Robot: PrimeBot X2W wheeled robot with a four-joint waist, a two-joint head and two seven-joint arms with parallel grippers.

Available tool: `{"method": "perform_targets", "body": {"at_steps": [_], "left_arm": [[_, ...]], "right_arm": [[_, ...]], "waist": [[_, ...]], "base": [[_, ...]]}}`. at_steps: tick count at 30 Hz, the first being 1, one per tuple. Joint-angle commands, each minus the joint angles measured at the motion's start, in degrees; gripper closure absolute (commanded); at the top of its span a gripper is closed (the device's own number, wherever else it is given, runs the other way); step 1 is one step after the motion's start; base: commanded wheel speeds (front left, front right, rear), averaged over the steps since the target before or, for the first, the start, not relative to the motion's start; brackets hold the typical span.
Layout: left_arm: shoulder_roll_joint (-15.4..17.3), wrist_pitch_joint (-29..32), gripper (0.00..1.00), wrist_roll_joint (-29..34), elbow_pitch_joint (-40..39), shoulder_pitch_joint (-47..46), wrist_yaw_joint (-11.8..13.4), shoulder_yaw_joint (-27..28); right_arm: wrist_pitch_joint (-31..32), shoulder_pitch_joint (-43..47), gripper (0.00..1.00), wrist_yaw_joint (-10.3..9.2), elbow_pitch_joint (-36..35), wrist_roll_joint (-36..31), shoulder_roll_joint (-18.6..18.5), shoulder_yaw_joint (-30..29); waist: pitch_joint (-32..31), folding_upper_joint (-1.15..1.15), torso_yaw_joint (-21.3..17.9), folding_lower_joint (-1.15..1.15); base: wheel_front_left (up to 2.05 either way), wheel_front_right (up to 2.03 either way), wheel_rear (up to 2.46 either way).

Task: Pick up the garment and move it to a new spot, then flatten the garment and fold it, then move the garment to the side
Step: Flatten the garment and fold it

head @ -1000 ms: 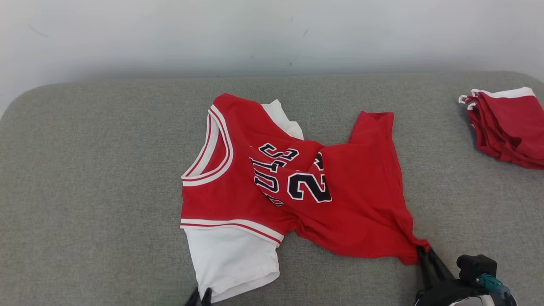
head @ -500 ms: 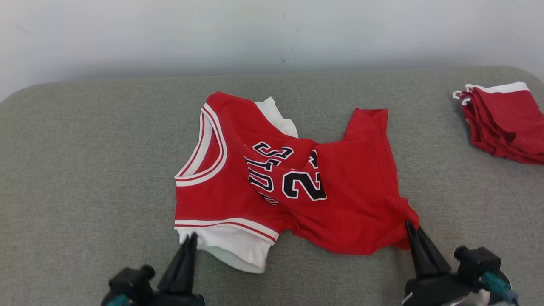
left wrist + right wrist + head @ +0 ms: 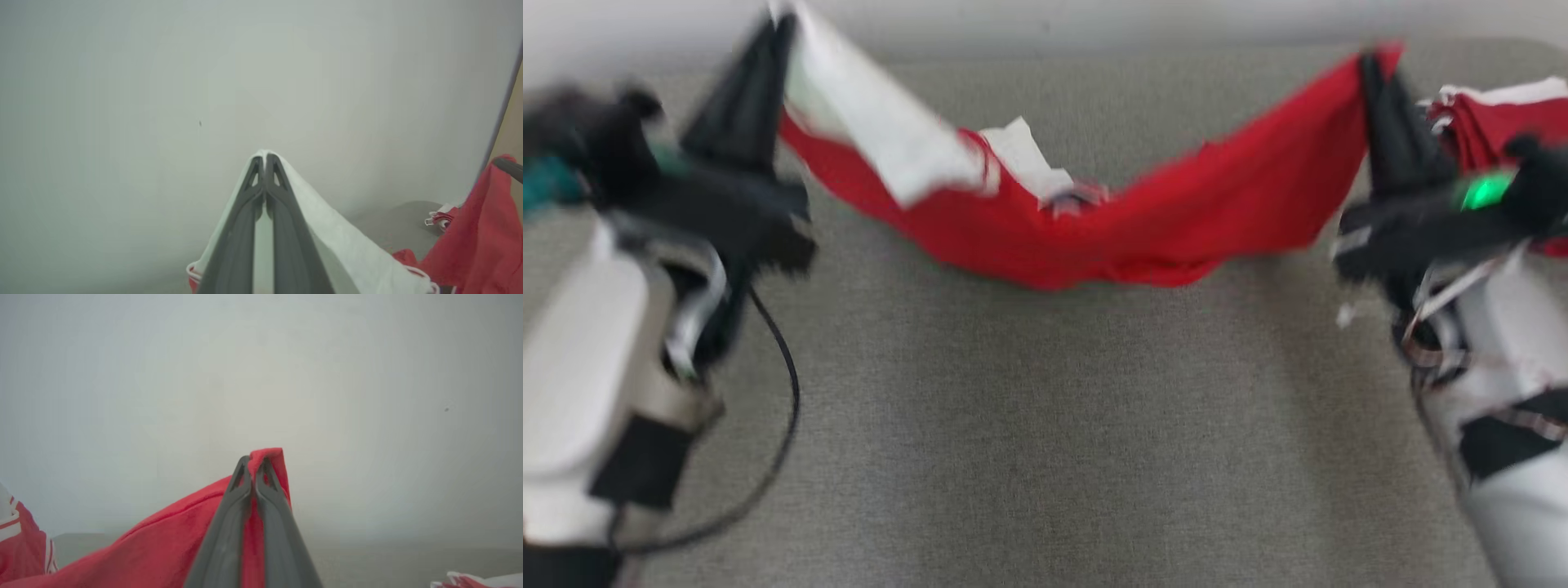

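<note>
A grey fabric surface (image 3: 1045, 425) meets a plain pale wall (image 3: 163, 81).

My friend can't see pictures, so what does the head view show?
Two robot arms hold a red-and-white garment sagging between them over a grey padded surface. Jaws shut, the left gripper pinches white cloth and the right gripper a red corner; red clothes lie far right.

Head camera: high, tilted forward and down on the grey cushion (image 3: 1045, 425), motion-blurred; my left gripper (image 3: 778, 28) at 10 o'clock, right gripper (image 3: 1370, 64) at 2. Each wrist camera: close behind its own fingers (image 3: 245, 228), aimed along them at the pale wall (image 3: 163, 81), cushion low. All three share the garment (image 3: 1176, 237) and the folded red stack (image 3: 1503, 114), 4 o'clock in my wrist views.
</note>
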Motion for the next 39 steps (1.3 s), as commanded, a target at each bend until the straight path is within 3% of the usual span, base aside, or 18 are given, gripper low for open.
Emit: {"method": "perform_targets", "body": {"at_steps": [1,6,10,19,30,39], "left_arm": [[0.84,1.19,1.0,-1.36,0.79,-5.1,0.06,-0.65],[2.28,5.9,1.0,-4.31,5.42,-25.54,0.06,-2.35],[1.35,6.95,1.0,-5.69,10.17,-36.58,0.08,-2.25],[0.55,4.76,1.0,-3.71,24.73,-64.73,0.08,-5.86],[-2.59,2.54,1.0,-1.99,38.31,-84.18,0.08,-10.49],[-4.26,1.23,1.0,-3.93,44.04,-88.19,0.09,-14.58]], "right_arm": [[0.69,-4.58,1.0,-0.16,0.93,0.98,-0.54,-0.5],[4.24,-22.72,1.0,-0.16,4.58,4.22,-1.56,-2.37],[6.32,-33.11,1.0,-0.16,7.96,4.47,-2.38,-2.57],[6.38,-60.35,1.0,-0.16,21.42,0.81,-1.92,-2.04],[5.63,-76.62,1.0,-0.16,34.7,-4.39,-1.99,-2.31],[3.37,-81.56,1.0,-0.16,41.94,-6.28,-0.77,-1.84]], "waist": [[7.72,-0.01,-1.11,-0.01],[16.05,-0.01,-1.28,-0.01],[19.83,-0.01,-1.26,-0.01],[24.97,-0.01,-1.97,-0.01],[24.5,-0.01,-1.34,-0.01],[25.48,-0.01,-1.85,-0.01]], "base": [[0.0,0.0,0.0],[0.0,0.0,0.0],[0.0,0.0,0.0],[0.0,0.0,0.0],[0.0,0.0,0.0],[0.0,0.0,0.0]]}}
